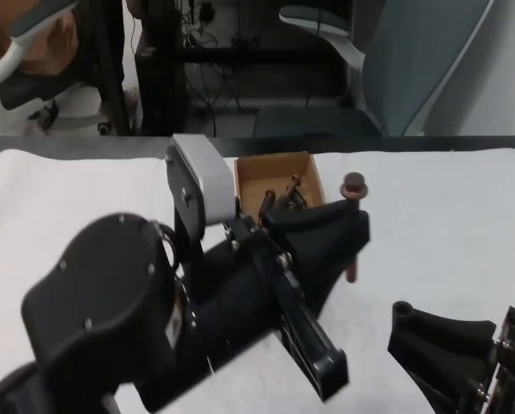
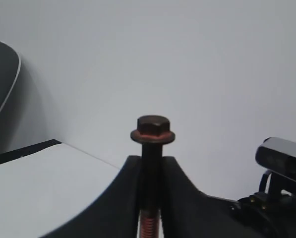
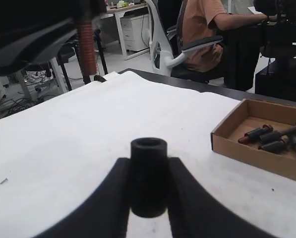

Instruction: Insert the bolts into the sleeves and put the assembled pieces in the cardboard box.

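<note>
With left fingers (image 2: 122,198) pinching a bolt (image 2: 152,130) and right fingers (image 3: 108,198) clasping a sleeve (image 3: 148,176), seemingly poised for insertion. Next, probably: line threaded tip up with bore, push straight in.

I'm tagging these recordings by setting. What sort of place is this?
Probably an office or lab: a cloth-covered bench, an office chair behind it, and a drawer cabinet across the room.

Shank of the bolt (image 2: 152,130) largely inside the left gripper (image 2: 151,161), threaded tip sticking out below the fingers.
</note>
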`<state>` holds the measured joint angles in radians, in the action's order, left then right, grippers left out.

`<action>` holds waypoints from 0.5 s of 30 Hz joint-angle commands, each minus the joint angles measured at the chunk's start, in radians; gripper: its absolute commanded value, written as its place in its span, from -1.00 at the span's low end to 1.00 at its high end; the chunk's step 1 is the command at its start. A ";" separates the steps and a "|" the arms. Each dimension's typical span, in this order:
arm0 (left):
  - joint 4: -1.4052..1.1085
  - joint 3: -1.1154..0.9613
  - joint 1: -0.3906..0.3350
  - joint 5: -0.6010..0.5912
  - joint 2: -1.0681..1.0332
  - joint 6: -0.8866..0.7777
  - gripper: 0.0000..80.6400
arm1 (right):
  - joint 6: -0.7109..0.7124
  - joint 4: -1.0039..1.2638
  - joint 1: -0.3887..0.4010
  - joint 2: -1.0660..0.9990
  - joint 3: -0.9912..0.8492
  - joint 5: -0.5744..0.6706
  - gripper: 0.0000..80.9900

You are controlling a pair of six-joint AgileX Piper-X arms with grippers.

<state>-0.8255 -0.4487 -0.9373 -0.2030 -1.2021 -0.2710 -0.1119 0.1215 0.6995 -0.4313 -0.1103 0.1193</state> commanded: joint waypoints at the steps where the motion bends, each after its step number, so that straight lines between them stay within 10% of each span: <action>1: -0.055 0.000 -0.044 0.038 -0.016 -0.020 -0.95 | 0.015 0.093 0.012 -0.061 0.000 -0.009 -0.99; 15: -0.053 0.000 -0.062 0.093 -0.025 -0.005 -0.95 | -0.027 0.370 0.022 -0.241 -0.005 0.099 -0.99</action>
<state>-0.8594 -0.4466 -0.9949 -0.1300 -1.2313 -0.2868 -0.1285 0.4640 0.7171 -0.6721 -0.1103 0.1885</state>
